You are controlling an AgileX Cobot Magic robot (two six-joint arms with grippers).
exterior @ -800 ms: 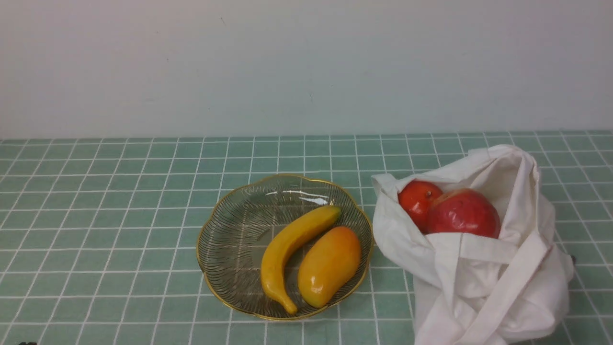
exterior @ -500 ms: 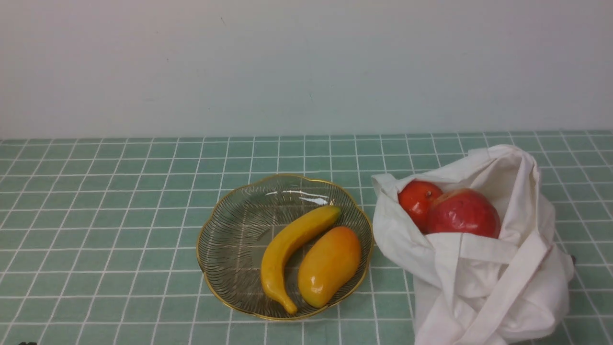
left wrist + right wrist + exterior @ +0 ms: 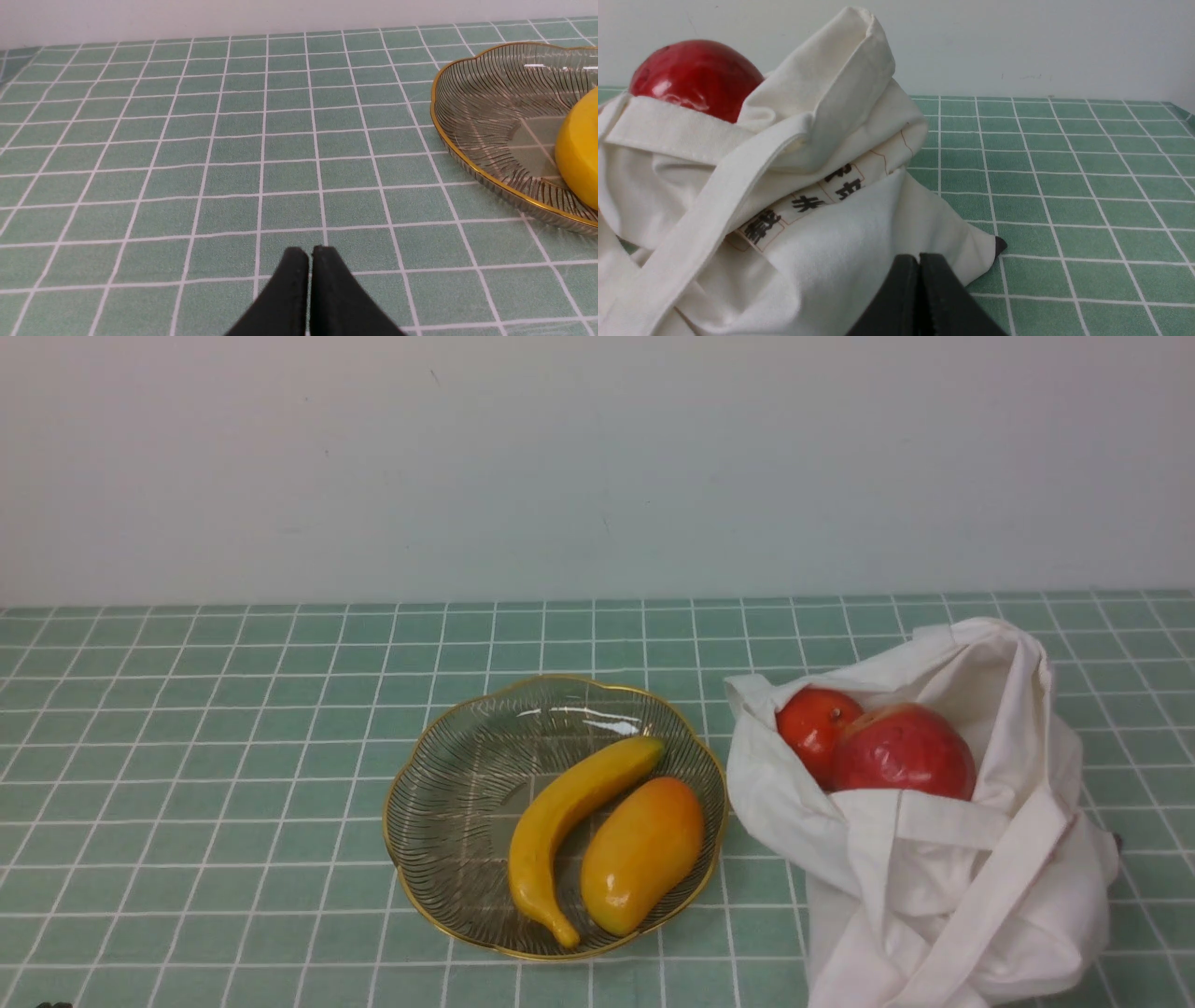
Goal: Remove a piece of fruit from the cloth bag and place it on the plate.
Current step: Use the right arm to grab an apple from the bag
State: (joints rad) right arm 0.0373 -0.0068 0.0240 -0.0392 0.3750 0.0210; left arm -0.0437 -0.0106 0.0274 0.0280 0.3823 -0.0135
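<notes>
The deep-red apple [image 3: 903, 751] sits in the open mouth of the white cloth bag [image 3: 943, 896] on the robot's right side of the green checked tablecloth [image 3: 187, 756]. It is pressed against a smaller orange-red fruit [image 3: 814, 723] on its plate-ward side. The bag slumps with its rim folded down, which is why the apple's upper half stands clear of the fabric. A broad strap handle [image 3: 943, 821] crosses just in front of the apple, so a reach from above looks cleaner than one from the near side.

The glass plate [image 3: 439, 803] with its wavy gold rim stands just beside the bag, which keeps the carry short. A banana [image 3: 569, 817] and a mango [image 3: 642, 854] fill its bag-side half. The bare half farther from the bag is probably where the apple fits.

Neither arm shows in the front view, and the pick has not yet begun. The left gripper [image 3: 310, 252] is well above bare tablecloth near the plate, jaws pressed together with nothing between them. The right gripper [image 3: 919, 259] is likewise fully closed and empty, well above the table on the near side of the bag. It is the arm nearer the apple, so it likely makes the grab, and it must first spread its jaws wide for so large a fruit
</notes>
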